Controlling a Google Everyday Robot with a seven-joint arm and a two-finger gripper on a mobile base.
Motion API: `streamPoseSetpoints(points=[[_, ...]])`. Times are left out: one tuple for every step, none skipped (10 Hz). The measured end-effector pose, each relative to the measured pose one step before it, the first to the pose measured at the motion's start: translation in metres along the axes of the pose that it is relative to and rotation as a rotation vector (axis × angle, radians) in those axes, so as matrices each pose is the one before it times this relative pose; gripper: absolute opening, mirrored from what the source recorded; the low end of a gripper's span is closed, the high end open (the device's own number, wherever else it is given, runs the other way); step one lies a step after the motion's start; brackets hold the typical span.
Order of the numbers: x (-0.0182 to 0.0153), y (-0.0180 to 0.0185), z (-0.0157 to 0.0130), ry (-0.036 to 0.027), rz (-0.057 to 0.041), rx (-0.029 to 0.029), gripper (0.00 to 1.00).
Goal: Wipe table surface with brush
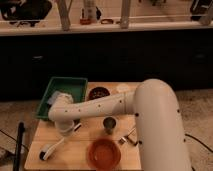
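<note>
The table surface (50,136) is a light wooden slatted top in the lower middle of the camera view. My white arm reaches from the right across it to the left. My gripper (68,128) sits low over the left part of the table, just in front of the green tray, and is shut on the brush (56,145). The brush's white handle slants down and to the left from the gripper. Its small dark head (44,154) rests on the table near the front left corner.
A green tray (64,89) sits at the back left. A dark bowl (98,93) and a white disc (121,89) are at the back. A metal cup (109,124), an orange bowl (104,153) and a short metal tool (128,138) lie to the right.
</note>
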Motion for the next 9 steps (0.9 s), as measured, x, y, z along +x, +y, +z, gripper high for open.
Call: streamPoseSetpoints(points=[[0.00974,0.01135,-0.00732,0.01643,0.02013,-0.0052,0.0],[0.01233,0.01113,-0.00877,0.02825,0.03082,-0.00563,0.0],[0.00694,0.00329,-0.00516,0.01849,0.02366,0.00032,0.0],[0.01167,0.00008,-0.00576,0.03242,0.03755,0.00348,0.0],[0.00627,-0.0031,-0.00263,0.01397,0.02366,0.00667,0.0],[0.00605,-0.00539,-0.00183,0.01181,0.01289,0.01328,0.0],[0.00775,-0.0076,-0.00042,0.00302,0.01958,0.01649,0.0],[0.00402,-0.00796,0.00102,-0.00319,0.00603,0.01736,0.0],[-0.00084,-0.00822,0.00101,-0.00979,-0.00241,0.01623,0.0]])
